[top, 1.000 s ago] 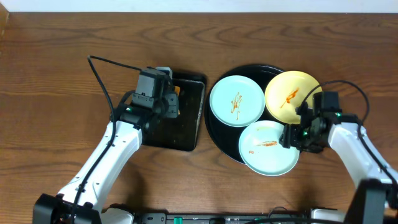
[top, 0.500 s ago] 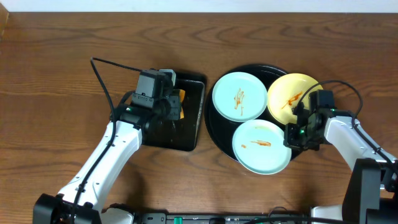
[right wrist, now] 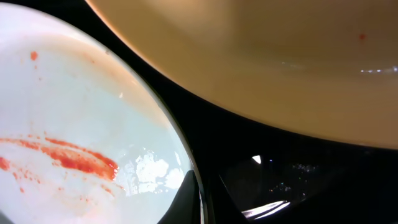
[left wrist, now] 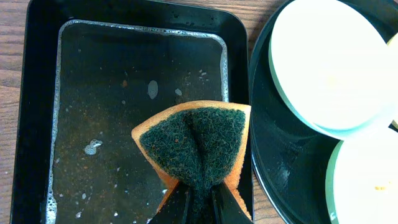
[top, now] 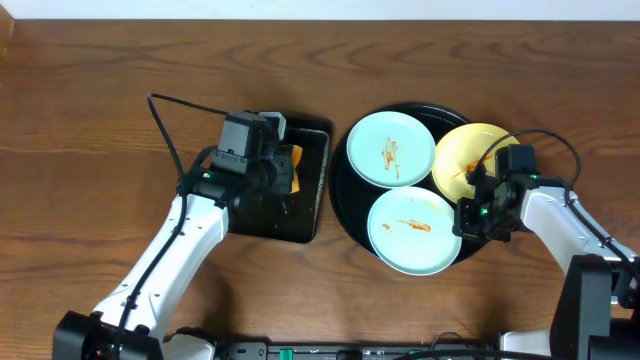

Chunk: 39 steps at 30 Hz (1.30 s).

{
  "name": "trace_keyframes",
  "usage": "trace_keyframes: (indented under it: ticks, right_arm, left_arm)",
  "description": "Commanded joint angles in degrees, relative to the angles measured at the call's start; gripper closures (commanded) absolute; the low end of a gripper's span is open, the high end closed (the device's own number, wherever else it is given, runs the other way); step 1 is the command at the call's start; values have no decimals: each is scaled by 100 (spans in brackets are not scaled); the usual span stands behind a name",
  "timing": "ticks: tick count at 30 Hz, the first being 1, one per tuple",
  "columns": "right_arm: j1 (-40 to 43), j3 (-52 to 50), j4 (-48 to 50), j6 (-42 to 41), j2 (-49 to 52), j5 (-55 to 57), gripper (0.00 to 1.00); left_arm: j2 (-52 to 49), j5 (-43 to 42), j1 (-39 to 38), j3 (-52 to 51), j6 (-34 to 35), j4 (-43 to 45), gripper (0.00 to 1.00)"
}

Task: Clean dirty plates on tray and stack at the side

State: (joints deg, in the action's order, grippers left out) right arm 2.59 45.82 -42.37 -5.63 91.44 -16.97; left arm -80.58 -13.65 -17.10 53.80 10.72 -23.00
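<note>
From overhead, the right gripper (top: 464,217) covers the right rim of the near mint plate (top: 410,232) and the lower right edge of the yellow plate (top: 456,160). The left gripper (top: 278,170) hides part of the rectangular tray (top: 312,205) and most of the sponge (top: 294,172). The right wrist view crops both plates, and its jaws barely show at the bottom edge. In the left wrist view the sponge's lower end vanishes between the jaws.

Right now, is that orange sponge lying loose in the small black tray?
No, the left end effector grips the folded sponge between its fingers.
</note>
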Motion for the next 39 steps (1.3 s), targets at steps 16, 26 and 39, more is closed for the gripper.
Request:
trace_keyframes:
  ticks: [16,26,39]
  right_arm:
    - [-46,24,-120,999,68,-1292,99]
    - [-46,24,-227,1043,68,-1353,99]
    - [-44,24,-245,1040,68,-1362,99]
  left_arm:
    - [81,-90,-13,-22,57,-11,92]
    - [81,-92,-13,-22,57,-13,92]
    - [83,-87,-13,-22,-157,361,92]
